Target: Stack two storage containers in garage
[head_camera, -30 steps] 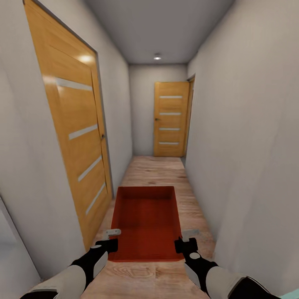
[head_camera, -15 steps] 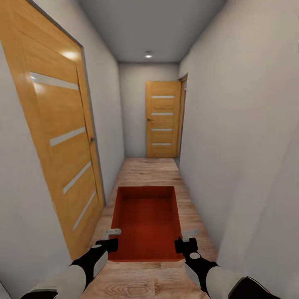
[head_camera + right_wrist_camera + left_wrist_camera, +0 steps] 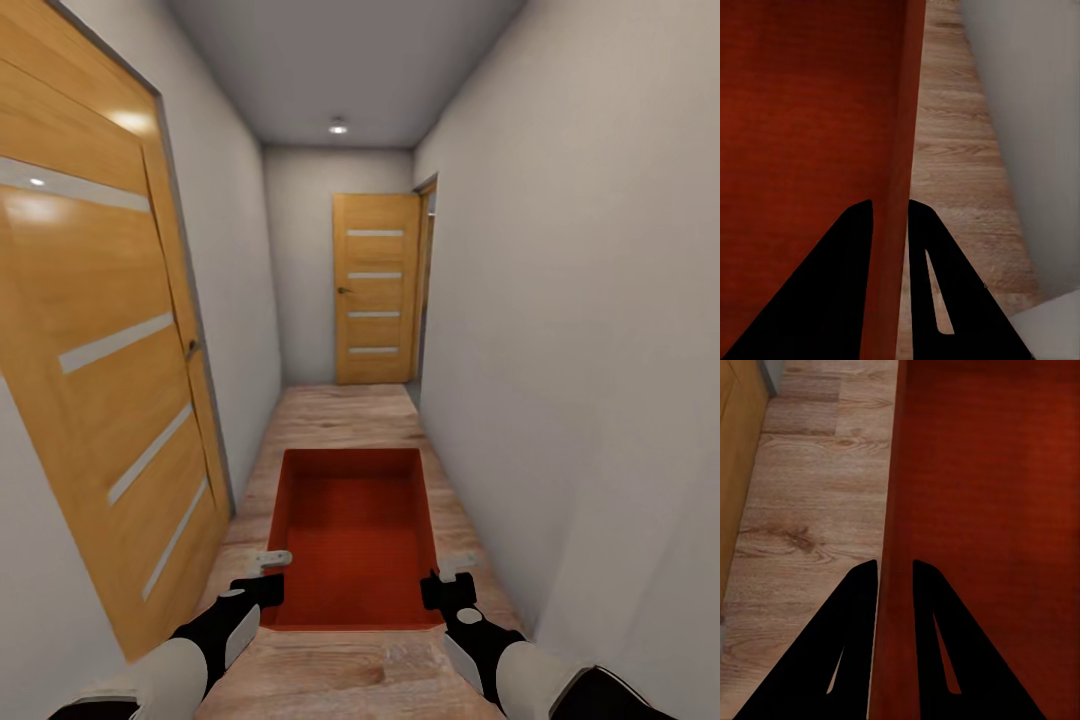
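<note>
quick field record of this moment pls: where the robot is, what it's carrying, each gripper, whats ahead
place: narrow hallway, wood plank floor, pale walls
carried: one orange-red storage container, open top, held level in front of the robot
left gripper: shut on the container's left wall, one finger each side
right gripper: shut on the container's right wall, one finger each side
ahead: open wooden door at the hallway's end
left side: second wooden door
garage: not reached

We see a narrow hallway: a wood plank floor (image 3: 340,415), pale grey walls (image 3: 560,330), an orange wooden door (image 3: 100,380) close on our left, another orange door (image 3: 375,300) at the far end, and a ceiling light (image 3: 339,128)
</note>
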{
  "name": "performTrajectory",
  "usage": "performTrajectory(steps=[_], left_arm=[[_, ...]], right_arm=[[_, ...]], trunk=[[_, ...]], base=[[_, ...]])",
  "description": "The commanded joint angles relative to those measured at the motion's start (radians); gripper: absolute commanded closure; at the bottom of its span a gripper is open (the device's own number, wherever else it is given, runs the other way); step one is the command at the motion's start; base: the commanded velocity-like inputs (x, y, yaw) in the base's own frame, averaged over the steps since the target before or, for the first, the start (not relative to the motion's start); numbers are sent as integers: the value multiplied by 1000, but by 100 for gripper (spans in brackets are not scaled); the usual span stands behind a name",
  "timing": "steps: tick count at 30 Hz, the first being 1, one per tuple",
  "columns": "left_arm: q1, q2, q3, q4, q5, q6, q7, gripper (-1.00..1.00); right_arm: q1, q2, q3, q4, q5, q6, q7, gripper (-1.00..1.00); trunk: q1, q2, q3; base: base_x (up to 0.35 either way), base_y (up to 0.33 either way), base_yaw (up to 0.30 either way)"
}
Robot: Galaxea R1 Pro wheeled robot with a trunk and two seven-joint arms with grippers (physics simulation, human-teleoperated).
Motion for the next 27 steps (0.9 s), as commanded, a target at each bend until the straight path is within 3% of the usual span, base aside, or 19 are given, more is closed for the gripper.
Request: performTrajectory(steps=[1,27], left_arm=[[0,-1,0,-4,-1,-61,8,100],[0,-1,0,-8,-1,-61,15,100]], right_arm=[[-1,3,-33,1,4,3,8,100],[-1,3,-34,1,4,3,8,100]], trunk=[[1,-1,-1],[1,-1,-1]], base=[[321,87,-1],[321,78,0]])
